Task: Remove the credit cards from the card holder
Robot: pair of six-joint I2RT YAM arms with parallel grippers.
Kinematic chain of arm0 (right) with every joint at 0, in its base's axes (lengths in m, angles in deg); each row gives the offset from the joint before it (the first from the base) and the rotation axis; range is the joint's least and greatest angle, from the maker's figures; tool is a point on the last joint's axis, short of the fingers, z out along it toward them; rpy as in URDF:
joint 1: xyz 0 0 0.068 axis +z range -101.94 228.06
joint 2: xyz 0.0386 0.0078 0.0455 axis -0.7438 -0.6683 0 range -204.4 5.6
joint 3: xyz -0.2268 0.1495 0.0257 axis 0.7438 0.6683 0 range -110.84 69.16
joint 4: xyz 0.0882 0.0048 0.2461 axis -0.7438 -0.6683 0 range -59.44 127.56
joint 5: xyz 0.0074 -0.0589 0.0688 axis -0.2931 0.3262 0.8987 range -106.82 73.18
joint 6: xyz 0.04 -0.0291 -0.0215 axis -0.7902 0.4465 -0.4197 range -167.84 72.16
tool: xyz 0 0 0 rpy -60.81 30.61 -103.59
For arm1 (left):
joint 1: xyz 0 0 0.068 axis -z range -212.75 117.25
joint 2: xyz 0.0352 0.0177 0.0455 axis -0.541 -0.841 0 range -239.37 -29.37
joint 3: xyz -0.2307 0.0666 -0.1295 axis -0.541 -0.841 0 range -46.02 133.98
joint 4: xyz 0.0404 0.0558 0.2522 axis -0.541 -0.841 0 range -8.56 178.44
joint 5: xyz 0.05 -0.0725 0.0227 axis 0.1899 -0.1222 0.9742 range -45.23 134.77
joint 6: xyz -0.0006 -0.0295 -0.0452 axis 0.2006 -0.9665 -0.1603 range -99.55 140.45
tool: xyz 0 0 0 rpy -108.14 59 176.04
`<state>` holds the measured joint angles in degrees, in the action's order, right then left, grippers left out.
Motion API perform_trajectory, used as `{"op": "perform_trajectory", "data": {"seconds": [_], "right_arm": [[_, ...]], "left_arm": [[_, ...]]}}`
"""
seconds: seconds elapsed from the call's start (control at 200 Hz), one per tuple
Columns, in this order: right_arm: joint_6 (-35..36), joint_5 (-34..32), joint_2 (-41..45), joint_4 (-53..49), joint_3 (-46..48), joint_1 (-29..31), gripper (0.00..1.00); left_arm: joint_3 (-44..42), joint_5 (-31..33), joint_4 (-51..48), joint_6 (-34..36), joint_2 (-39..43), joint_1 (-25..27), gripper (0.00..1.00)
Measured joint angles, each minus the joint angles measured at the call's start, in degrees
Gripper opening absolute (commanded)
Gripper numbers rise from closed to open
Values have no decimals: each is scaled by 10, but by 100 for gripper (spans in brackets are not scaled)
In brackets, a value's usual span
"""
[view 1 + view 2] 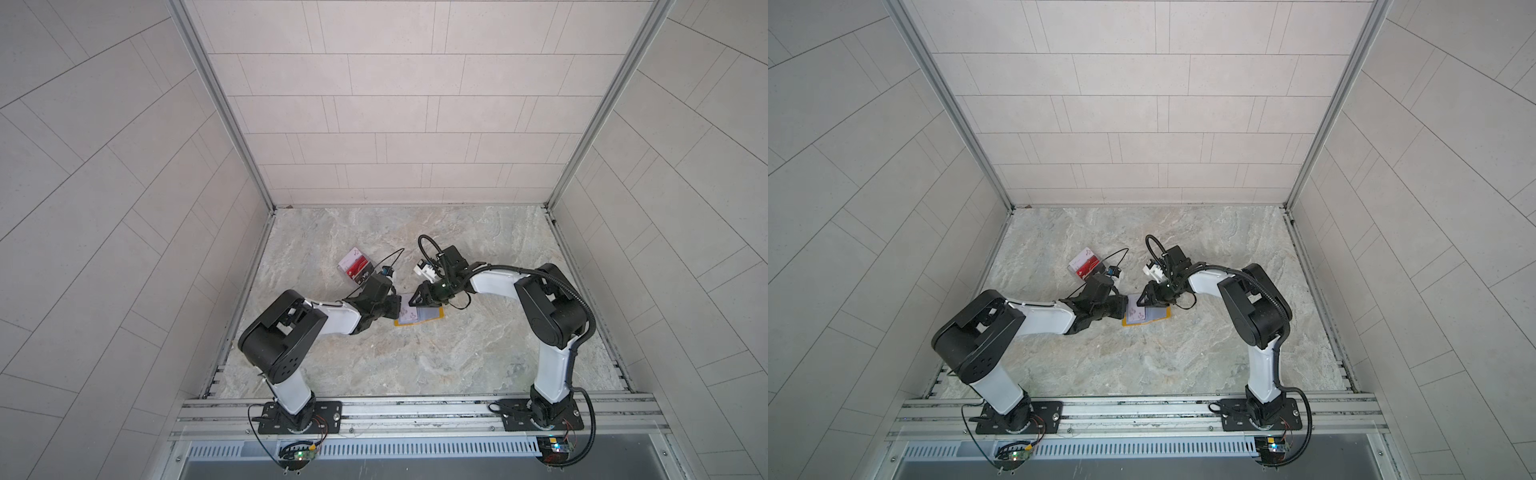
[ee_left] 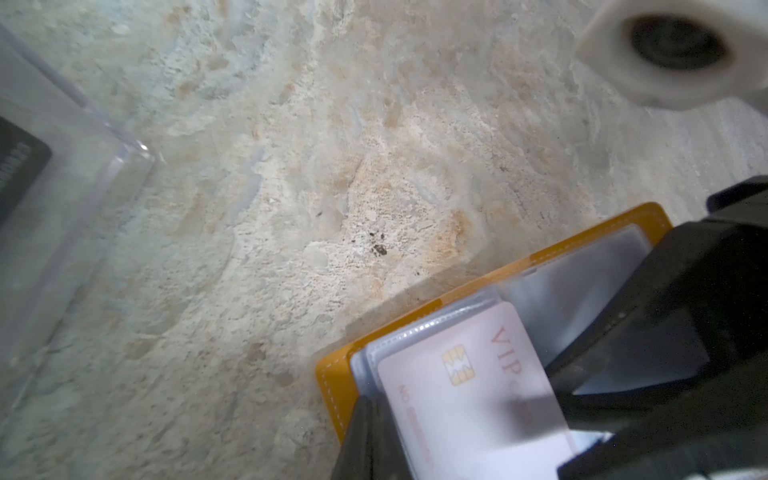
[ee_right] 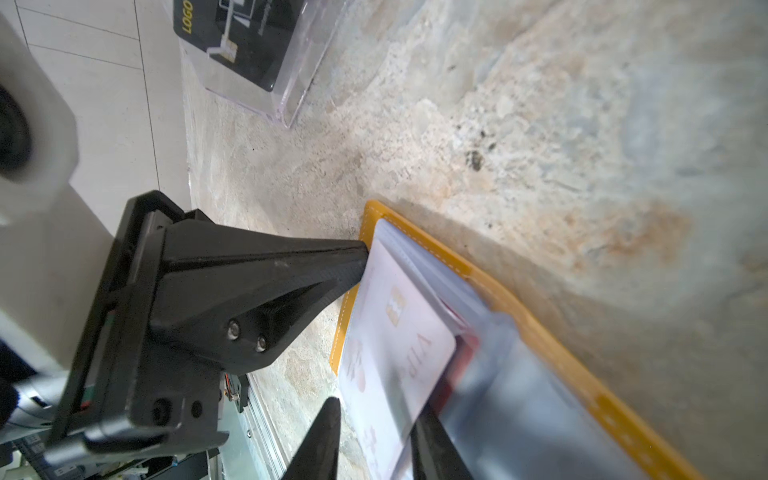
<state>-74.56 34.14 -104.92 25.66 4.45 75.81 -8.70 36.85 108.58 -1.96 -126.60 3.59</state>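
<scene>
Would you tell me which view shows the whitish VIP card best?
The left wrist view: the card is close up, its chip and VIP lettering legible. The right wrist view shows it blurrier; in both top views it is only a small pale patch.

In both top views the left arm (image 1: 336, 318) rises from its base, folds at the elbow and reaches low toward the middle. The right arm (image 1: 494, 284) mirrors it from the other side. Both wrists tip downward, and the grippers nearly meet tip to tip. The left gripper (image 3: 365, 250) has its fingers apart. The right gripper (image 3: 376, 409) has its fingers (image 3: 324, 440) slightly parted.
</scene>
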Motion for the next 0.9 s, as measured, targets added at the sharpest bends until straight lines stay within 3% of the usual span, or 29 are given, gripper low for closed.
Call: {"op": "perform_trajectory", "data": {"seconds": [0.335,0.901], "right_arm": [[2,19,3,-11,-4,0,32],[-98,33,-2,100,24,-4,31]], "left_arm": [[0,-3,7,0,-3,0,0],[-4,-3,15,0,-3,0,0]]}}
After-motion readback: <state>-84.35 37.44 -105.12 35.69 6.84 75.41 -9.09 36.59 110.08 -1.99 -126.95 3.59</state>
